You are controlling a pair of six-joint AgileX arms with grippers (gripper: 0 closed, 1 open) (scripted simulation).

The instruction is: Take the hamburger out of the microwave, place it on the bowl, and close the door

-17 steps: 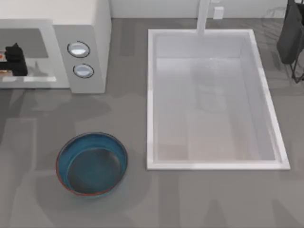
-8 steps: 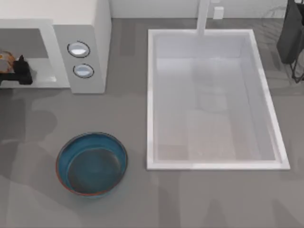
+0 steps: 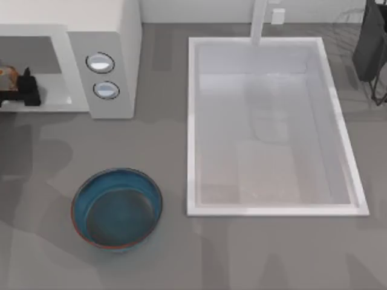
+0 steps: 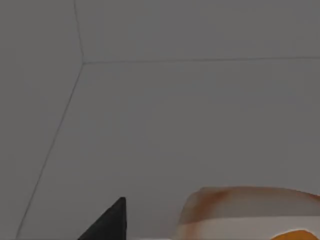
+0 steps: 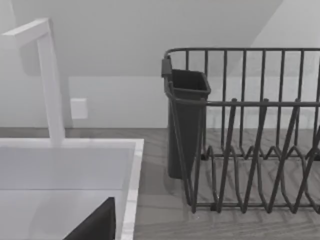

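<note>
Step in hand, as judged: the pick — the hamburger was not yet out of the microwave (image 3: 103, 36).

The left tool (image 3: 27, 90) sat inside the grey cavity at the microwave's open front, well left of the two silver-rimmed dials (image 3: 100, 62). The hamburger (image 3: 7, 75) lay just beside it on the cavity floor. The left wrist view put the bun (image 4: 250, 212) close under the camera, beside one dark fingertip (image 4: 107, 222). Whether the tool was spread or pinching the bun I could not tell.

Next move, as judged: confirm the grip, draw straight out of the cavity mouth, then carry down-table to the bowl (image 3: 117, 208), which stood on the grey tabletop (image 3: 169, 254) in front of the microwave. The door would come after.

Materials: bun rounded, cream with toasted tan patches and an orange spot — probably soft. Bowl round, wide, blue-teal glaze, reddish-brown rim. Microwave boxy, matte white.

The right arm's state was not visible; its wrist view faced a dark wire dish rack (image 5: 250, 130).
</note>
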